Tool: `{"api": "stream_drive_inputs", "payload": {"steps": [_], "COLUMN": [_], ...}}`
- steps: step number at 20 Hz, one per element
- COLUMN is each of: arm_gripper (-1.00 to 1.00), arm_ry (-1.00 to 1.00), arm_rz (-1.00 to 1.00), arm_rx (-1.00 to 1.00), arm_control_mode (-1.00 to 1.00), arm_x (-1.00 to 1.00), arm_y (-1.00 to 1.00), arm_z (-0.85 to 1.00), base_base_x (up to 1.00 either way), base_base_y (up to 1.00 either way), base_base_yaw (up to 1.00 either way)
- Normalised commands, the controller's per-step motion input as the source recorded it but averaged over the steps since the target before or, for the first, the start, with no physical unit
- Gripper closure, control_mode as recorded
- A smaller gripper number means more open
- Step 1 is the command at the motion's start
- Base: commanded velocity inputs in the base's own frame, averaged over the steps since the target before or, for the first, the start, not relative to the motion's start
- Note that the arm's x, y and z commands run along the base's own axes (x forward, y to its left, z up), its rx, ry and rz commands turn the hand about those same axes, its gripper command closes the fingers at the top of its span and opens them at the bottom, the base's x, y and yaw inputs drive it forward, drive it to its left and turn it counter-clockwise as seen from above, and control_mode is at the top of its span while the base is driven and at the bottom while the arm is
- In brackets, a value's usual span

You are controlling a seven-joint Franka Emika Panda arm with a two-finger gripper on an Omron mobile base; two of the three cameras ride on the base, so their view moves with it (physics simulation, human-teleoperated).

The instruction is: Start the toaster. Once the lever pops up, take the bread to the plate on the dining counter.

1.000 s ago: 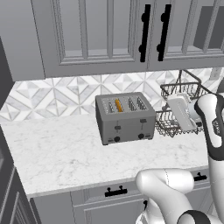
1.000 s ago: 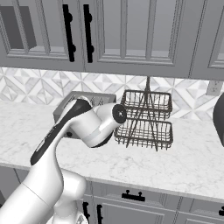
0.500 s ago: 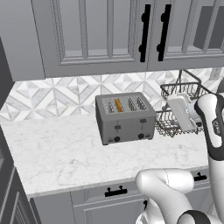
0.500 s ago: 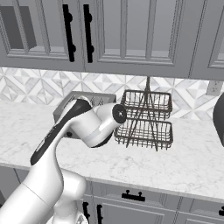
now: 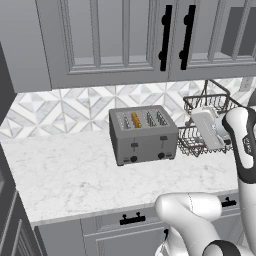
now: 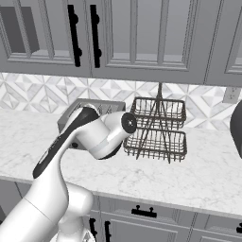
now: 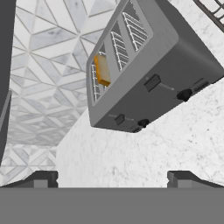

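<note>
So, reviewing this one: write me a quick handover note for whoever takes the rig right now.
Gripper: open, holding nothing, off the counter in front of the toaster.
Toaster: on the marble counter beside the wire rack.
Bread: in the second slot from the left, its top edge showing.
Lever: the tab below that slot sits partway down its track, so the toaster looks started.
Left: wait for the pop, carry the bread to the plate.

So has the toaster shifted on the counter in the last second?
No. In the left base view the toaster sits where it was, its right side just as close to the wire rack, under the same cabinet handles.
</note>
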Motion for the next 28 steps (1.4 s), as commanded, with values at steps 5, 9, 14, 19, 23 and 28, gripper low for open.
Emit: {"api": "stream_drive_inputs", "payload": {"steps": [5, 9, 14, 19, 23, 28], "arm_gripper": [-1.00, -1.00, -1.00, -1.00, -1.00, -1.00], "arm_ry": [0.00, 0.00, 0.00, 0.00, 0.00, 0.00], "arm_rz": [0.00, 0.00, 0.00, 0.00, 0.00, 0.00], "arm_rx": [0.00, 0.00, 0.00, 0.00, 0.00, 0.00], "arm_control_mode": [-1.00, -1.00, -1.00, -1.00, -1.00, -1.00], "arm_x": [0.00, 0.00, 0.00, 0.00, 0.00, 0.00], "arm_y": [0.00, 0.00, 0.00, 0.00, 0.00, 0.00], "arm_z": [0.00, 0.00, 0.00, 0.00, 0.00, 0.00], "base_base_x": [0.00, 0.00, 0.00, 0.00, 0.00, 0.00], "base_base_y": [0.00, 0.00, 0.00, 0.00, 0.00, 0.00], "base_base_yaw": [0.00, 0.00, 0.00, 0.00, 0.00, 0.00]}}
